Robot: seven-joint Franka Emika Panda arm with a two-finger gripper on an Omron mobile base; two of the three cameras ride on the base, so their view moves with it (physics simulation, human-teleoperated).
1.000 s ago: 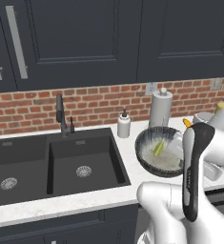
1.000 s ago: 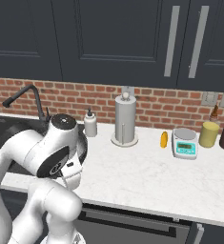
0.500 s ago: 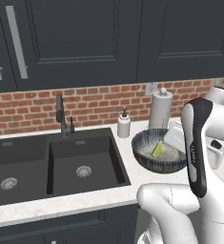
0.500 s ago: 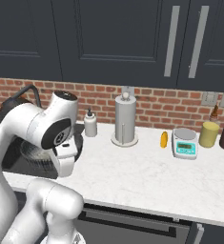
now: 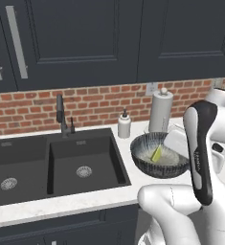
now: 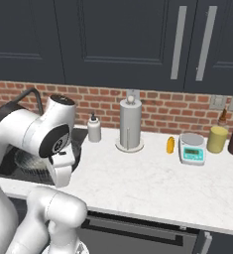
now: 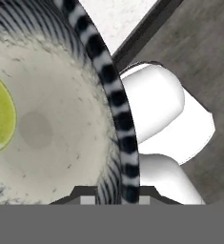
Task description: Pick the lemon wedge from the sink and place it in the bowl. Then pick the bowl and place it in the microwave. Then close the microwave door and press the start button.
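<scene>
Holding the bowl (image 5: 159,155) by its rim, the pincer (image 7: 116,193) is clamped on the striped wall, one finger inside, one outside; bowl sits tilted beside the right basin of the sink (image 5: 85,160), over the white marble counter (image 5: 61,206), whether lifted or touching cannot be told; lemon wedge (image 5: 157,154) lies inside the bowl on its pale speckled floor, seen as a yellow-green slice (image 7: 0,114) at the left edge of the hand view; paper towel roll (image 5: 161,111) and soap dispenser (image 5: 124,125) stand just behind the bowl against the brick wall; black faucet (image 5: 62,115) behind the sink; right base view shows a kitchen scale (image 6: 193,149), an orange vegetable-like object and a yellow canister (image 6: 216,139) further along the counter.
</scene>
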